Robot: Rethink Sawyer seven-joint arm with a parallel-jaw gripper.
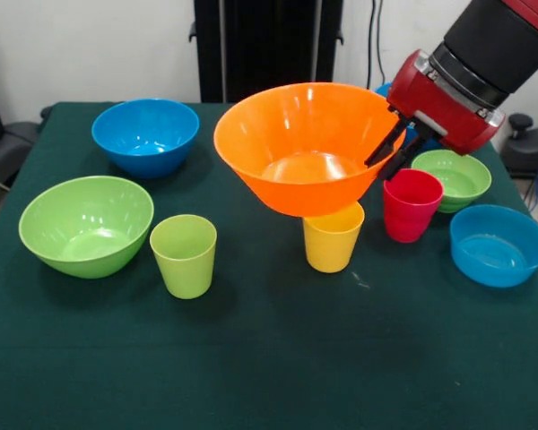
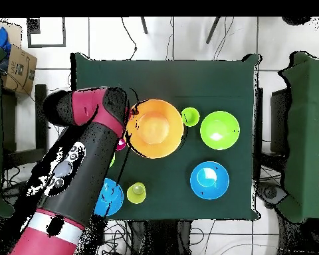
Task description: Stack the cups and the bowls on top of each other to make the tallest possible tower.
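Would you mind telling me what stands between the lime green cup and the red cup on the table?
The yellow cup stands between the lime green cup and the red cup, seen in the front view, under the orange bowl.

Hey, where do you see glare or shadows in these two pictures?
Front view: soft sheen inside the orange bowl, faint shadow beside the lime cup. Overhead view: white glare washes the floors of the fully visible blue bowl and large lime bowl.
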